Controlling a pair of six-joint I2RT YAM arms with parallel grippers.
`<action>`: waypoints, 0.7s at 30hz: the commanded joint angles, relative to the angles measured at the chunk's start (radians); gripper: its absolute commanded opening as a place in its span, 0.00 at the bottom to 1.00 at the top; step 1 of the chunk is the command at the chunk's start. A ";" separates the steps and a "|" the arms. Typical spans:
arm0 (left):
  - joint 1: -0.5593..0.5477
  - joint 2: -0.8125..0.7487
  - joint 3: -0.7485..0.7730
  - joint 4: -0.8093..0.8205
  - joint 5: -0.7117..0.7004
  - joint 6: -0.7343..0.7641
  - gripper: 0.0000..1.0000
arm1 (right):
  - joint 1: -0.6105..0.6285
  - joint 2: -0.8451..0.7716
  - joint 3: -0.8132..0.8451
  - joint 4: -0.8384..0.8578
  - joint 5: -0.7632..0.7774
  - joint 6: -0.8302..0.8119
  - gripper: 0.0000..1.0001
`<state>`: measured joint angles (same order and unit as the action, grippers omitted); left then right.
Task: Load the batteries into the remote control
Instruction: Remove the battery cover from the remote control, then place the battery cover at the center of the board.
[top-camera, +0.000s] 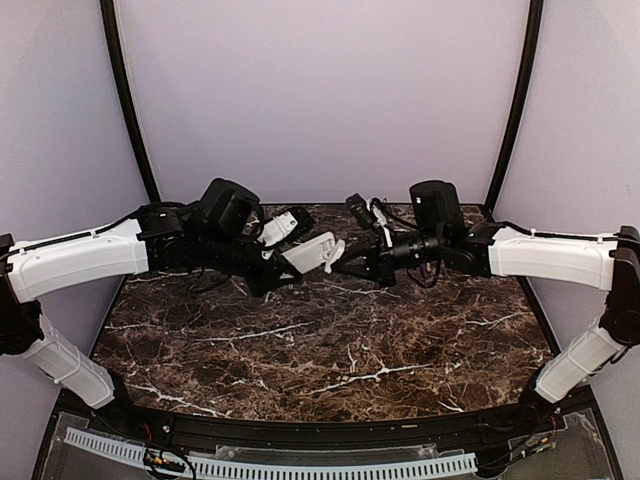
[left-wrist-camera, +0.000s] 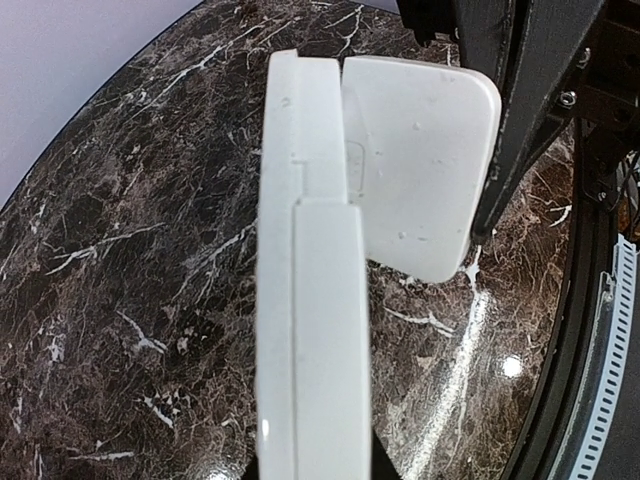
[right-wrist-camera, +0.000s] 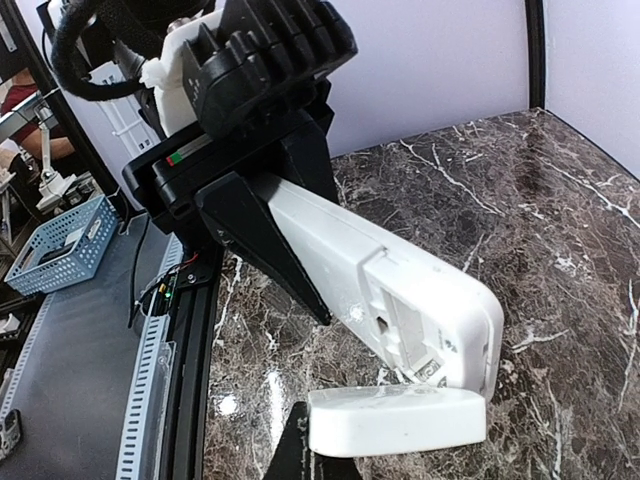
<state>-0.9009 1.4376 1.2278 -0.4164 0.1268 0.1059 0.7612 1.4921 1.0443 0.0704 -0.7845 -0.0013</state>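
My left gripper (top-camera: 283, 262) is shut on the remote control (top-camera: 308, 251), a flat white bar held in the air above the back of the table. The left wrist view shows the remote control (left-wrist-camera: 310, 300) edge-on. In the right wrist view its open battery compartment (right-wrist-camera: 412, 318) faces the camera near the free end. My right gripper (top-camera: 350, 260) is shut on a white battery cover (right-wrist-camera: 396, 420), with a black finger (right-wrist-camera: 296, 446) showing under it. The cover (left-wrist-camera: 420, 165) touches the end of the remote control. The batteries are out of view.
The dark marble table (top-camera: 320, 345) lies beneath both arms. A black rail and a white slotted cable duct (top-camera: 270, 466) run along its near edge. A blue basket (right-wrist-camera: 60, 245) stands off the table to the side.
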 joint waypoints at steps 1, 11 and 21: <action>0.022 -0.040 -0.008 0.017 -0.024 -0.029 0.00 | -0.001 -0.021 0.035 -0.017 0.073 0.024 0.00; 0.096 -0.085 -0.030 -0.013 -0.168 -0.097 0.00 | -0.059 0.053 0.225 -0.574 0.456 0.071 0.00; 0.117 -0.142 -0.055 -0.001 -0.170 -0.100 0.00 | -0.076 0.361 0.439 -1.135 0.724 0.077 0.00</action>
<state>-0.7792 1.3224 1.1873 -0.4198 -0.0425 0.0174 0.6846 1.7782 1.4292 -0.8017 -0.1619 0.0807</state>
